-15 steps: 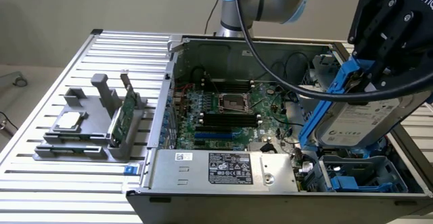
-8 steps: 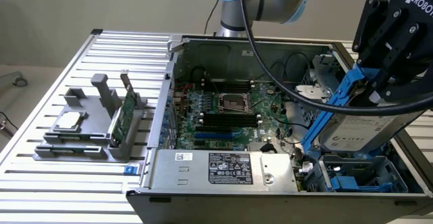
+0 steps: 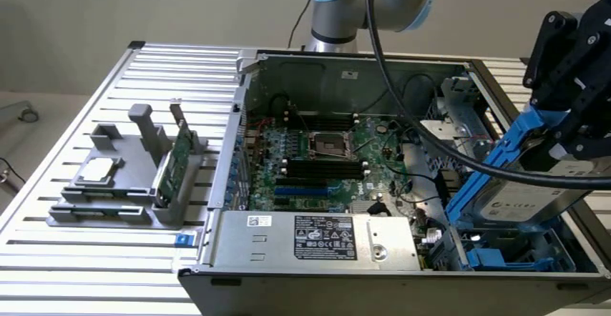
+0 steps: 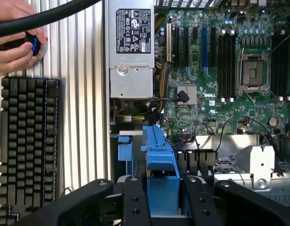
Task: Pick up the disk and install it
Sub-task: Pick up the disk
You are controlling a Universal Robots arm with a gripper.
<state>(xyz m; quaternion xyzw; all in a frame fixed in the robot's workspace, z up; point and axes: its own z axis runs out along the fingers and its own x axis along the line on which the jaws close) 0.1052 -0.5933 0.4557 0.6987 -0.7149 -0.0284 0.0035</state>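
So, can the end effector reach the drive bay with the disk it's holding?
Probably yes. The end effector holds the disk tilted right above the drive bay, whose top is open; only the black cable draping across the case runs close.

Is a slatted metal table point(image 3: 57, 259). Carries an open computer case point(image 3: 382, 291) and, towards the exterior view's left, a grey fixture stand point(image 3: 100, 212). Also bears a black keyboard point(image 4: 29, 132) near the case.
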